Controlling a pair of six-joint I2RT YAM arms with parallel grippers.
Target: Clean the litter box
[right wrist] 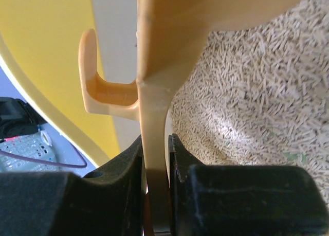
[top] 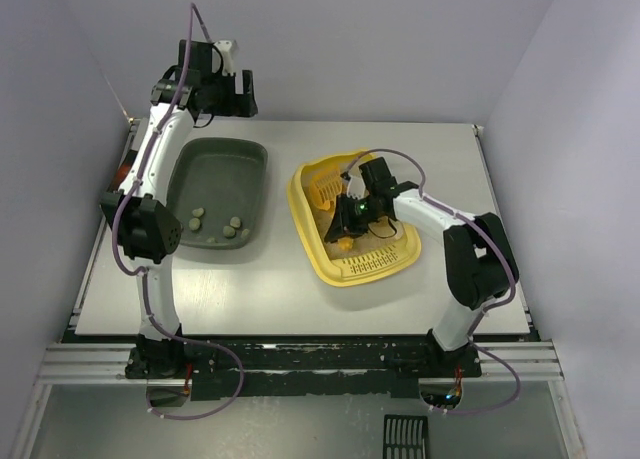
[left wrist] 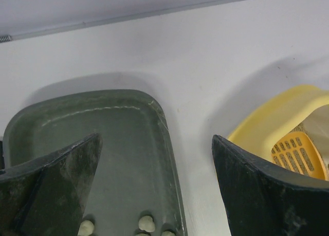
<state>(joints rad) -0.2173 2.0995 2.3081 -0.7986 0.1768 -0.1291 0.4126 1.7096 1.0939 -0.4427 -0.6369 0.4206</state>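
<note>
The yellow litter box (top: 304, 211) sits right of the table's middle, with beige litter inside and its slotted ledge (top: 372, 265) at the near end. My right gripper (top: 350, 215) is inside it, shut on the handle of the orange-yellow slotted scoop (top: 325, 189). In the right wrist view the gripper (right wrist: 155, 143) clamps the scoop's handle (right wrist: 154, 97) over the litter (right wrist: 257, 92). My left gripper (top: 215, 79) is raised high at the back left, open and empty. Its wrist view (left wrist: 154, 137) looks down on the box's corner (left wrist: 272, 118) and the scoop's head (left wrist: 300, 153).
A dark grey-green tray (top: 215, 154) lies left of the litter box, also in the left wrist view (left wrist: 123, 118), with several pale clumps (top: 197, 219) at its near end. White walls close in the table. A black slotted piece (top: 405, 437) lies below the table's front rail.
</note>
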